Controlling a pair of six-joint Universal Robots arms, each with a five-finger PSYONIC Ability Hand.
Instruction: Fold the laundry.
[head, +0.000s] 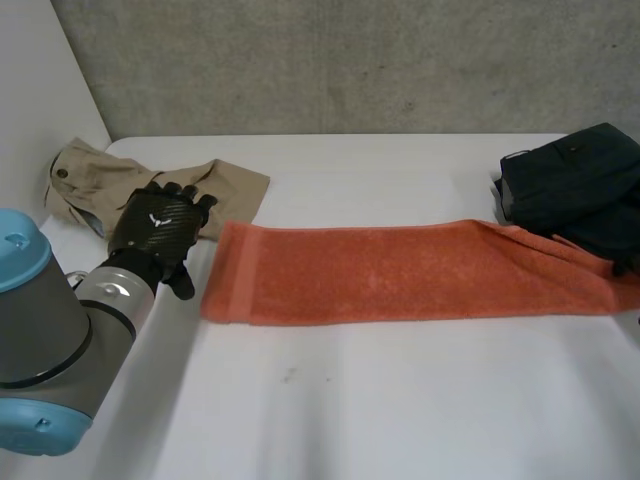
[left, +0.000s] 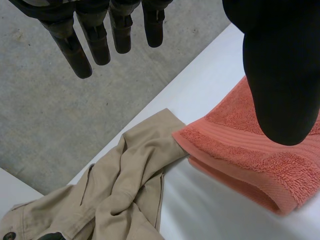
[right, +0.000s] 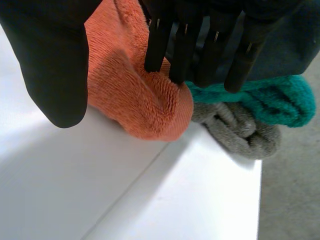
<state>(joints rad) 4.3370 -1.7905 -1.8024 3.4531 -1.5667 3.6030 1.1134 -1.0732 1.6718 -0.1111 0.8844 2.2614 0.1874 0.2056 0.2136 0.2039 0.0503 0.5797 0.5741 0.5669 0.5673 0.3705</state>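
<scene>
Orange towel (head: 400, 272) strip spans bench (head: 350, 410). Left hand (head: 158, 232) hovers spread just beside its end near bench's left edge. Right hand (right: 50, 65) rests straight fingers on the other end, thumb apart, probably readying a halving fold.

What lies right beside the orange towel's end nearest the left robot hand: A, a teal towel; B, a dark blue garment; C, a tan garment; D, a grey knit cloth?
C: the tan garment meets a corner of the orange towel, by the left robot hand.
</scene>
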